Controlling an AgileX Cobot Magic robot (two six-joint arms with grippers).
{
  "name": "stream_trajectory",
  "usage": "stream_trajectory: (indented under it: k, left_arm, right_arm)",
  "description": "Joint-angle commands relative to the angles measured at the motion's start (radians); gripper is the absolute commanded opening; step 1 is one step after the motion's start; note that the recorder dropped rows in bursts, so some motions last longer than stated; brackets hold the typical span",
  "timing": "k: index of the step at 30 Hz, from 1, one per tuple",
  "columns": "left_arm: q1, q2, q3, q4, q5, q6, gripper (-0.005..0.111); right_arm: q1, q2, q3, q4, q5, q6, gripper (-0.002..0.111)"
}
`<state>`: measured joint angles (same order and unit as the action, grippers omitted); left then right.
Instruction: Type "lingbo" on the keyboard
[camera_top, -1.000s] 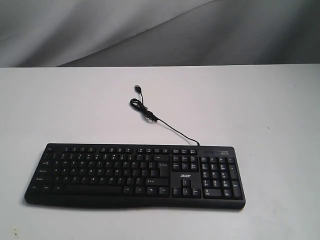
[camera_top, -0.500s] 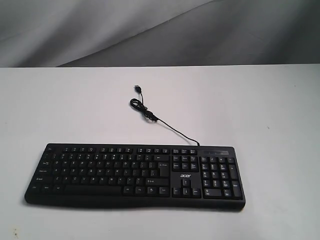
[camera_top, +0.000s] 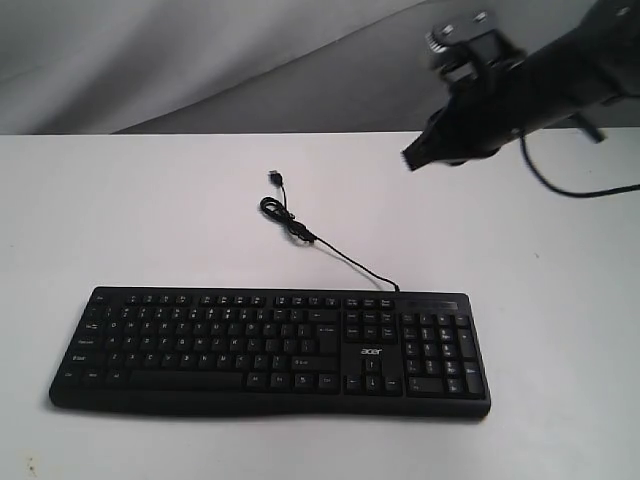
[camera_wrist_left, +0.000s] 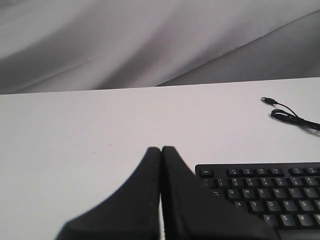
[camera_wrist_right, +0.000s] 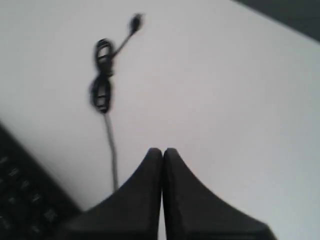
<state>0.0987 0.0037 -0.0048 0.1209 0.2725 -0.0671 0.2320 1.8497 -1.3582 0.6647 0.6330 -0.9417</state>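
The black keyboard (camera_top: 270, 350) lies flat near the front of the white table (camera_top: 120, 220), its thin USB cable (camera_top: 300, 232) coiled behind it. My right gripper (camera_top: 412, 160) hangs high above the table's back right, well clear of the keys, its fingers pressed together on nothing. In the right wrist view the shut gripper (camera_wrist_right: 162, 150) points at bare table beside the cable (camera_wrist_right: 102, 85), with a keyboard corner (camera_wrist_right: 25, 200) at the edge. My left gripper (camera_wrist_left: 161, 148) is shut and empty, just off the keyboard's Esc corner (camera_wrist_left: 260, 192); the exterior view does not show it.
A grey draped backdrop (camera_top: 200, 60) rises behind the table's back edge. The USB plug (camera_top: 274, 177) lies loose on the table behind the keyboard. The right arm's cable (camera_top: 560, 185) hangs over the back right.
The right arm has swung into the exterior view at the upper right; it was absent in both earlier frames. The keyboard and cable have not moved.
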Motion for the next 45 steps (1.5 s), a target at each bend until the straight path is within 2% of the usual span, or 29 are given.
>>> stream_trajectory:
  k: [1,6,12,15,19,37,45]
  left_arm:
    - [0.001,-0.004,0.005,-0.004,-0.007,-0.002,0.001]
    - [0.001,-0.004,0.005,-0.004,-0.007,-0.002,0.001]
    - [0.001,-0.004,0.005,-0.004,-0.007,-0.002,0.001]
    - [0.001,-0.004,0.005,-0.004,-0.007,-0.002,0.001]
    - [0.001,-0.004,0.005,-0.004,-0.007,-0.002,0.001]
    - [0.001,-0.004,0.005,-0.004,-0.007,-0.002,0.001]
    - [0.001,-0.004,0.005,-0.004,-0.007,-0.002,0.001]
  right_arm:
    - [0.102,0.138,-0.069,0.171,0.139,-0.229,0.0]
    - [0.237,0.23,-0.109,0.173,0.164,-0.295,0.0]
    - [0.388,0.238,-0.104,0.118,0.127,-0.31,0.0]
    - [0.438,0.243,-0.104,0.002,0.044,-0.209,0.0]
    - [0.457,0.261,-0.104,-0.12,0.036,-0.092,0.0]
    - [0.501,0.272,-0.1,-0.144,0.064,-0.088,0.0]
    - [0.503,0.272,-0.07,-0.149,0.006,-0.101,0.0]
